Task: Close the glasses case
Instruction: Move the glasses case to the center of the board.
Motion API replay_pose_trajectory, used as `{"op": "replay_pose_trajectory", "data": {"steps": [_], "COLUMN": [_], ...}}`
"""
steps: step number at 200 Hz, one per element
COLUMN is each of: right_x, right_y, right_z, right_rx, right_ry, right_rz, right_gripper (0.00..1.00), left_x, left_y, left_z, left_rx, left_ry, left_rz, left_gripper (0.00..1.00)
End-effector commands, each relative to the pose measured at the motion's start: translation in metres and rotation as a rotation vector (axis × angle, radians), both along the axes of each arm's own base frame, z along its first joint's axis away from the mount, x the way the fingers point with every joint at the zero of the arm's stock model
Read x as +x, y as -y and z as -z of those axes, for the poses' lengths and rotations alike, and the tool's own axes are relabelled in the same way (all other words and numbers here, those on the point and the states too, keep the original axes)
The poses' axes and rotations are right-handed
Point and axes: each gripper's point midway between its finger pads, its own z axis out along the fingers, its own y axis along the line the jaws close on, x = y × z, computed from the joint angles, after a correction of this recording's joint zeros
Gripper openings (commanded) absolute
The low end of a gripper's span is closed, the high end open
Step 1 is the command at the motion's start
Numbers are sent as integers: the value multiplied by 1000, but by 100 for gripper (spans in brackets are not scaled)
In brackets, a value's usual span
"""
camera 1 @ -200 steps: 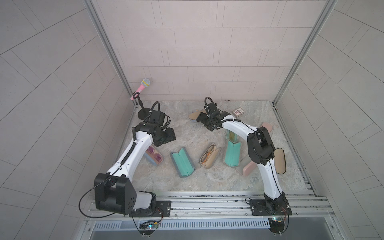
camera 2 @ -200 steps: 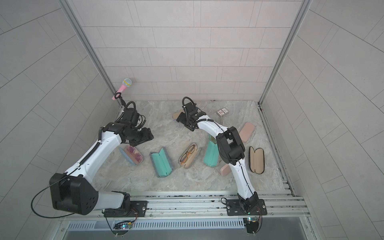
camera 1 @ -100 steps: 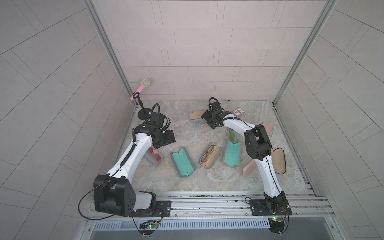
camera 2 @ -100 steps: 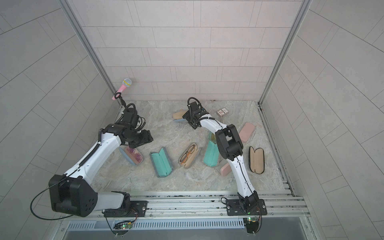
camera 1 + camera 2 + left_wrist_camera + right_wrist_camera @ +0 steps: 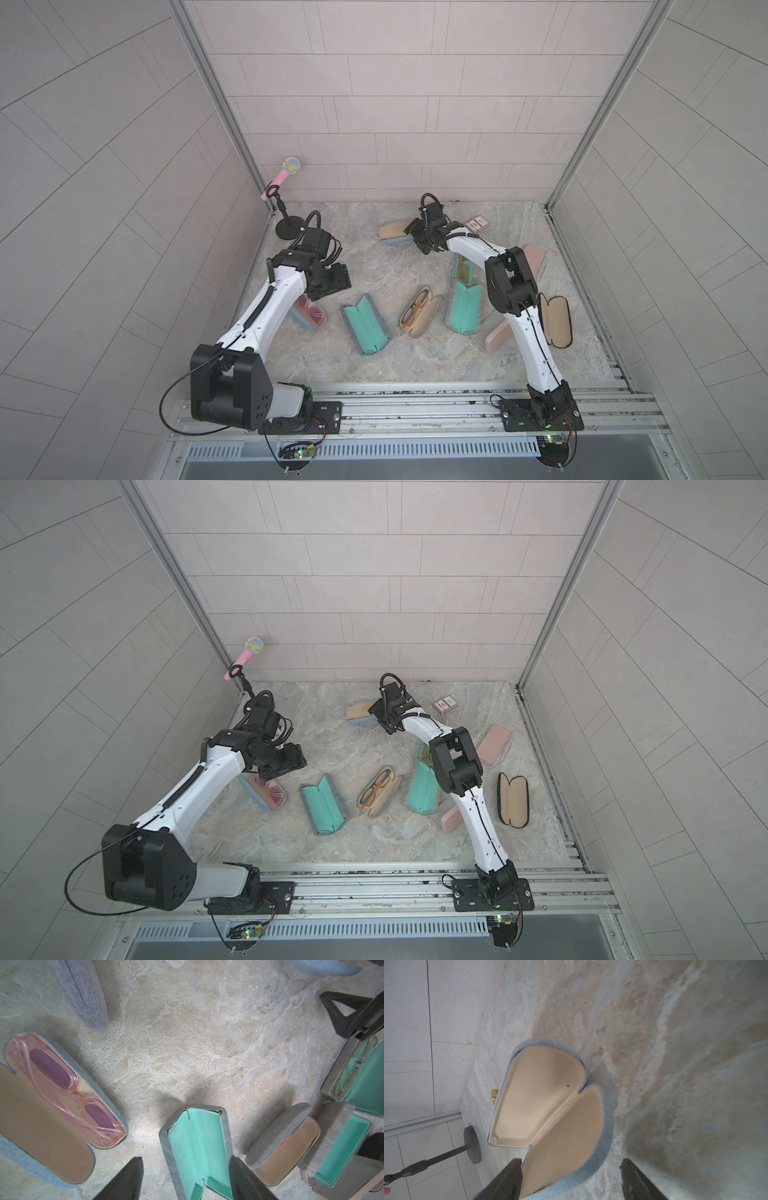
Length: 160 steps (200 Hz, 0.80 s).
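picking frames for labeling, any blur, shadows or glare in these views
Right wrist view: blue case fairly sharp, the floor beside it smeared and soft. Left wrist view: crisp, a dark shadow on the floor by the teal case. Both top views: even light, no glare.

Both top views look steeply down from high above the near edge, sharing the whole marble floor [image 5: 415,365] (nearly the same framing). Left wrist camera faces down, close over a teal case [image 5: 197,1147]; right wrist camera skims low past the empty blue case [image 5: 550,1095] toward the far-left corner.
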Motion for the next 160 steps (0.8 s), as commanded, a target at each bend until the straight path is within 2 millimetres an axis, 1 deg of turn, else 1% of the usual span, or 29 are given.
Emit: {"op": "replay_pose_trajectory", "data": {"steps": [1,27,40,63,95,137,160], "right_x": [6,8,8,7,5,-7,-18], "right_y": [-1,-3,-3,-3,-2,1,5], "right_z": [7,12,13,11,9,12,11], "right_rx": [15,22,21,20,10,-5,-18], "right_ry": [-4,-11,-13,-12,-13,-30,-37], "right_rz": [-1,-9,-12,-20,-33,-52,-70], "right_gripper": [74,65,59,50,40,29,26], "left_x": [-3,-2,-2,-3,-3,-5,-4], "left_y": [-1,0,0,0,-1,0,1], "left_z": [8,10,12,14,16,19,19], "left_rx": [19,19,20,21,22,17,9], "left_ry": [-20,-26,-30,-33,-32,-37,-31], "left_rz": [16,19,19,21,18,11,6], "left_gripper": [72,72,72,72,72,72,72]}}
